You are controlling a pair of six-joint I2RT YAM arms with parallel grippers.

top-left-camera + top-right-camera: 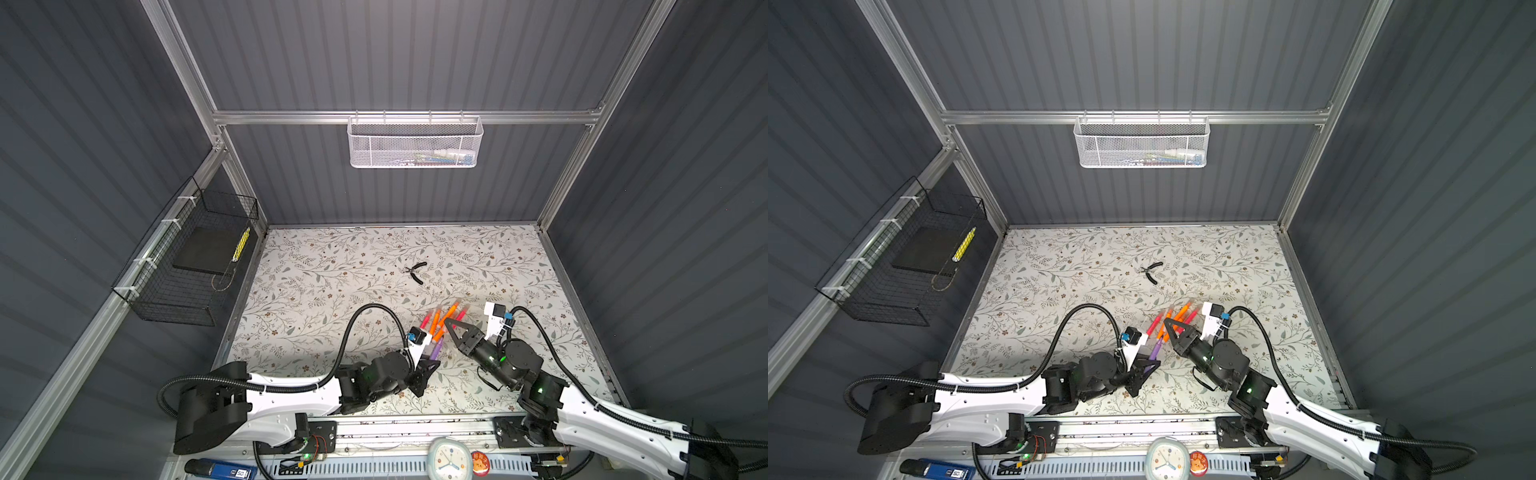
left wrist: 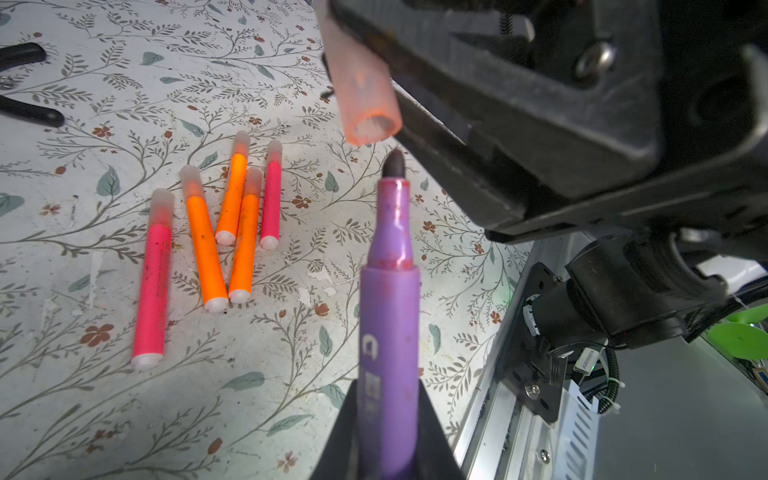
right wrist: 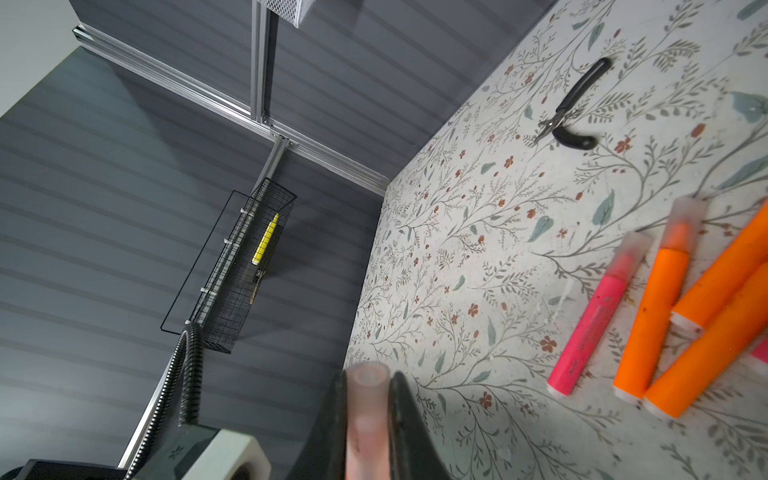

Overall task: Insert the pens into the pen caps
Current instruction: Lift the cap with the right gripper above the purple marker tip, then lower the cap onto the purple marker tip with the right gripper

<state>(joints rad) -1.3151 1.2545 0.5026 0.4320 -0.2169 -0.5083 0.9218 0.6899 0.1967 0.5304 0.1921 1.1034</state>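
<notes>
A: Your left gripper (image 2: 388,419) clamps the purple pen (image 1: 435,351), lower centre in a top view. Why tip outward?
B: To meet the pen cap (image 2: 365,95) pinched in your right gripper (image 3: 368,384), its mouth just off the tip. Five capped pens (image 1: 440,320) lie just above.

- six pens (image 1: 435,322) in all
- three orange pens (image 2: 205,245), lying on my counter (image 1: 332,270)
- two pink-red pens (image 2: 151,286), on the counter too
- one purple pen (image 2: 388,332), uncapped, gripped in my left claw (image 2: 386,399)
- six pen caps (image 2: 191,180): five fitted on the orange and pink-red pens, plus one loose cap (image 2: 363,91) pinched in my right claw (image 3: 368,386)
- two claws, each closed on a single thing
- one pair of pliers (image 1: 417,272)
- two baskets on the walls: one white mesh basket (image 1: 415,143), one black wire basket (image 1: 178,291)
- one clock (image 1: 451,457)
</notes>
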